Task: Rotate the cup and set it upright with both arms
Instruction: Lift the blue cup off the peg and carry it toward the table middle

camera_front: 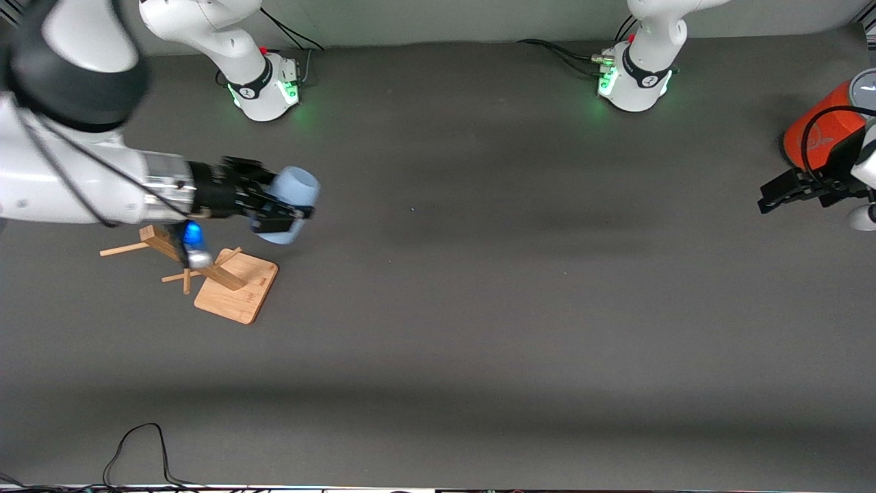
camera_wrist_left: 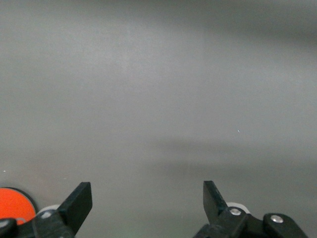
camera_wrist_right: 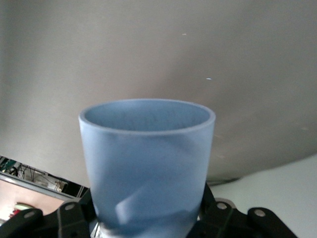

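The pale blue cup (camera_front: 293, 195) is held in the air by my right gripper (camera_front: 277, 209), beside the top of the wooden rack. In the right wrist view the cup (camera_wrist_right: 148, 158) fills the middle. Its open mouth points away from the wrist, and my right gripper (camera_wrist_right: 148, 220) is shut on its lower end, with the fingers mostly hidden by the cup. My left gripper (camera_front: 777, 195) is open and empty at the left arm's end of the table, next to the orange cylinder. In the left wrist view my left gripper (camera_wrist_left: 147, 196) has only bare table between its fingers.
A wooden rack (camera_front: 236, 287) with slanted pegs stands below the right arm on its square base. A big orange cylinder (camera_front: 818, 130) with a grey lid stands at the left arm's end of the table and also shows in the left wrist view (camera_wrist_left: 12, 204). A black cable (camera_front: 137, 445) lies at the near edge.
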You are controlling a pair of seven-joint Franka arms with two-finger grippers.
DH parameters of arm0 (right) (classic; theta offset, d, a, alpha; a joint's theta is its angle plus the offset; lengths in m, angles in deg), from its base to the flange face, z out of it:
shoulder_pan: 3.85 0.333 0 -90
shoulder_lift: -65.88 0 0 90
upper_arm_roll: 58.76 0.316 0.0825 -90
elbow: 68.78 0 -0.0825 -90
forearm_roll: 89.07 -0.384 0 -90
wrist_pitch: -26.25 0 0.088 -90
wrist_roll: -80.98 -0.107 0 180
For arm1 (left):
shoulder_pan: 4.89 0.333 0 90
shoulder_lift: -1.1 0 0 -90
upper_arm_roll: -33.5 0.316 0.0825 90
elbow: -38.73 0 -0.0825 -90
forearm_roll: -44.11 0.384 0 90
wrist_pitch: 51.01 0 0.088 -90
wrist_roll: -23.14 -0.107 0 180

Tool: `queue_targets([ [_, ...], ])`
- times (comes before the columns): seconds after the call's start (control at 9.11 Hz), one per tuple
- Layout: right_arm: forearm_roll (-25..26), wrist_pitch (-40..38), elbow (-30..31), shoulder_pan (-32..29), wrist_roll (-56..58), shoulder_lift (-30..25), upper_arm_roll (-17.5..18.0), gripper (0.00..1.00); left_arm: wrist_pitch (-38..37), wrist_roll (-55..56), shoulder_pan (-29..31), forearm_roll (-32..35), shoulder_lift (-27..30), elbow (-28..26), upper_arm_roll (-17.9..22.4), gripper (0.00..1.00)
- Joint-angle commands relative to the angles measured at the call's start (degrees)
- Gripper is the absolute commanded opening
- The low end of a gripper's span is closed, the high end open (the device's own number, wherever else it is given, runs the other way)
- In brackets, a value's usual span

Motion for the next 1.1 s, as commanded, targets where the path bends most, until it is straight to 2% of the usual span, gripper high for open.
queue_targets([
  [0.0, 0.0, 4.9, -9.4, 6.0, -1.3, 9.7, -0.6, 0.45, 0.5, -0.7, 0.4, -0.5, 0.7, -0.7, -0.4, 1.00],
  [0.33, 2.3, 11.2, -22.6, 10.5, 5.0, 22.6, -0.6, 0.45, 0.0, 0.0, 0.4, -0.5, 0.7, -0.8, -0.3, 1.00],
  [0.55, 7.0, 19.6, -24.6, 14.4, 13.5, 28.0, -0.6, 0.45, 0.5, -0.2, 0.5, -0.5, 0.0, -1.0, -0.2, 1.00],
  [0.99, 28.4, 30.1, -25.4, 24.2, 35.8, 35.8, -0.5, 0.45, 0.5, -0.7, 1.1, -0.5, -0.4, -1.2, -0.3, 1.00],
])
